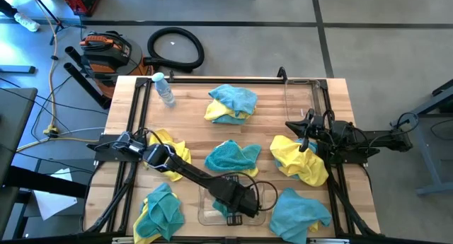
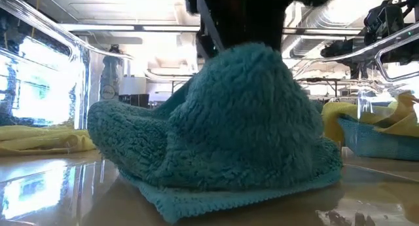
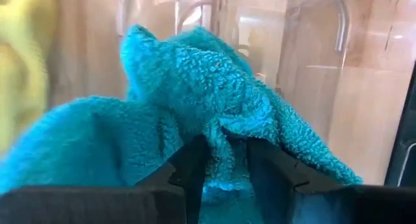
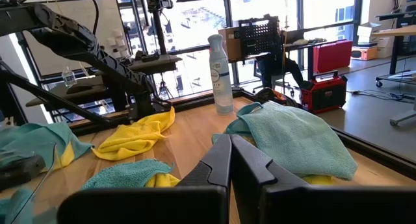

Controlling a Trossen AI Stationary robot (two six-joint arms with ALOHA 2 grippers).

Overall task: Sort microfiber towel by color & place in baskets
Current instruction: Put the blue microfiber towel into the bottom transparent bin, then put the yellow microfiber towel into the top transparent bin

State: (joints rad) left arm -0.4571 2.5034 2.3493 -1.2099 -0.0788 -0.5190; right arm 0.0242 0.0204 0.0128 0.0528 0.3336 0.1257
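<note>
Barely started imo: left end effector [image 3: 227,178] sits in the near clear basket [image 1: 207,214], fingers parted around a teal towel [image 3: 195,107]. Right end effector [image 4: 231,159], closed and empty, waits. Other towels [image 1: 231,102] are scattered on the desk [image 1: 191,109].

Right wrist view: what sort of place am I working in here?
Likely a robotics lab or workshop: big windows behind a wooden table, a red toolbox on the concrete floor, and camera stands with cables around.

Towel heaps [image 1: 233,156] crowd the desk [image 1: 191,95]; bare wood stays open at its far left beside the water bottle [image 1: 164,89], and between the heaps.
</note>
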